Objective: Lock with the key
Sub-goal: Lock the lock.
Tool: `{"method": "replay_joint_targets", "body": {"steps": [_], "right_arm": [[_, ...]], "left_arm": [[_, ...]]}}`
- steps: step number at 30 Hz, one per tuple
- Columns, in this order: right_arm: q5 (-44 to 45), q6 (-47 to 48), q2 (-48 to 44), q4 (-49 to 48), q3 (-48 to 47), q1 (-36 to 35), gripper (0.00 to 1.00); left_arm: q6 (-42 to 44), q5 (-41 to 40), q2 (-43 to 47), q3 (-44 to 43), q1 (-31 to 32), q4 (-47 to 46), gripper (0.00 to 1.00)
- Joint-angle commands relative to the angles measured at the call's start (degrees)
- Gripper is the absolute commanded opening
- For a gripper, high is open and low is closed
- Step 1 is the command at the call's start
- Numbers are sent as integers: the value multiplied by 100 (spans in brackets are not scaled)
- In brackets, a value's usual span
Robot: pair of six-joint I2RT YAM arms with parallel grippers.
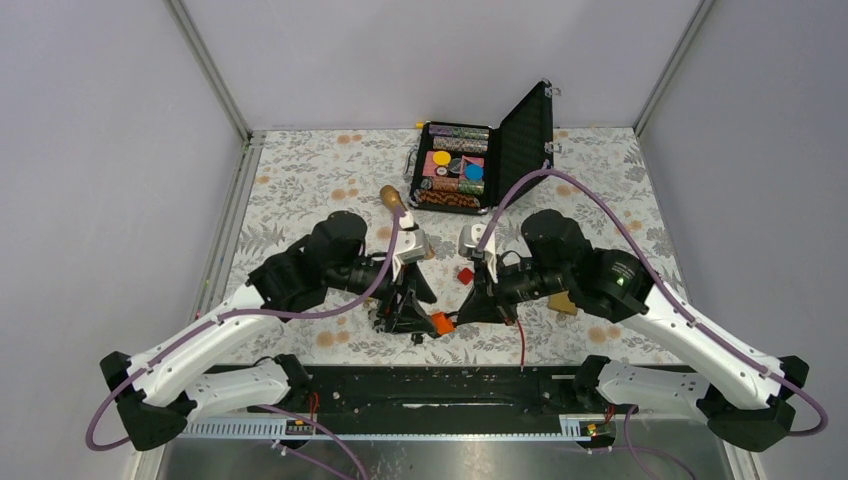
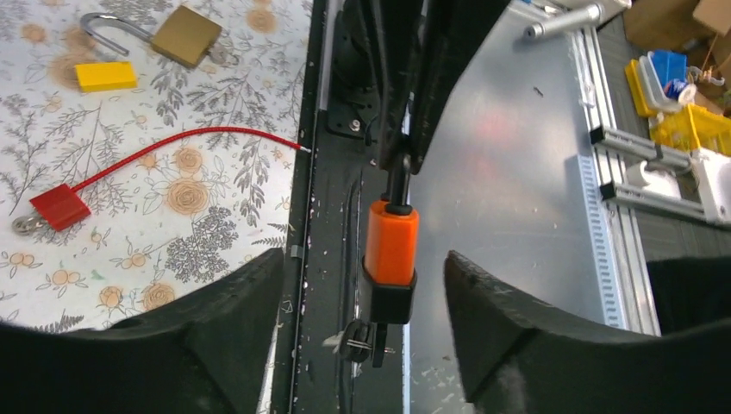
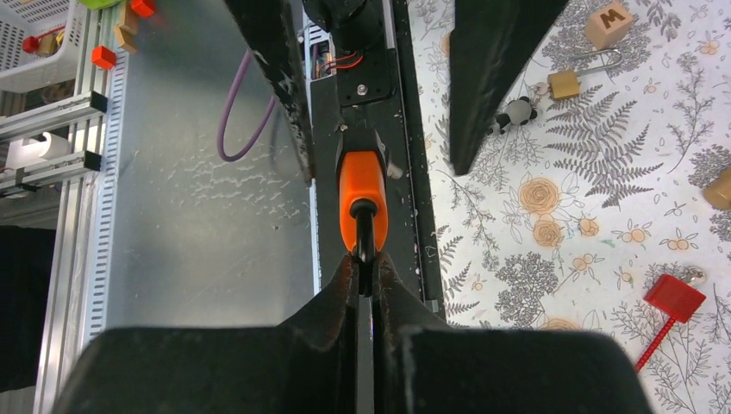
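Orange padlock [image 2: 390, 241] between spread end effector [image 2: 364, 263] fingers, brass padlock [image 2: 185, 34] (yellow block [image 2: 105, 76] beside) upper left

1. The orange plastic-cased padlock [image 3: 362, 185]: its black metal part vanishes between the right gripper's [image 3: 365, 285] pressed fingers; key or shackle, cannot tell.
2. The thin red cable [image 3: 655, 341] disappears behind that gripper's body.

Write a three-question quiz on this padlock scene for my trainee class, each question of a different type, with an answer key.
1. True or false: the right gripper is shut on the shackle of the orange padlock.
2. Which letter is on the wooden cube? A) M B) K C) S
3. Fill in: the small block lying beside the brass padlock is ____.
Key: 1 true; 2 A; 3 yellow.
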State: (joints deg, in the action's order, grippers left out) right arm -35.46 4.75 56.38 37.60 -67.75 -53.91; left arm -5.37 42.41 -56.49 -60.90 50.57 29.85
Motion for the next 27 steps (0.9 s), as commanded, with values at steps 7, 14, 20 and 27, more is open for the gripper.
{"method": "replay_joint_targets", "body": {"steps": [7,14,20,27], "right_arm": [[-640,84,249,-359,-643,-35,0],[-726,20,527,-419,-806,-32,0],[-879,-42,606,-500,-865,-32,0],[-496,-615,683,-868,-879,-33,3]], "left_arm": [[324,573,56,84,149,-506,48],[325,619,-176,-125,147,-490,54],[394,679,-99,-69,153,-480,46],[224,473,-88,-100,148,-590,0]]}}
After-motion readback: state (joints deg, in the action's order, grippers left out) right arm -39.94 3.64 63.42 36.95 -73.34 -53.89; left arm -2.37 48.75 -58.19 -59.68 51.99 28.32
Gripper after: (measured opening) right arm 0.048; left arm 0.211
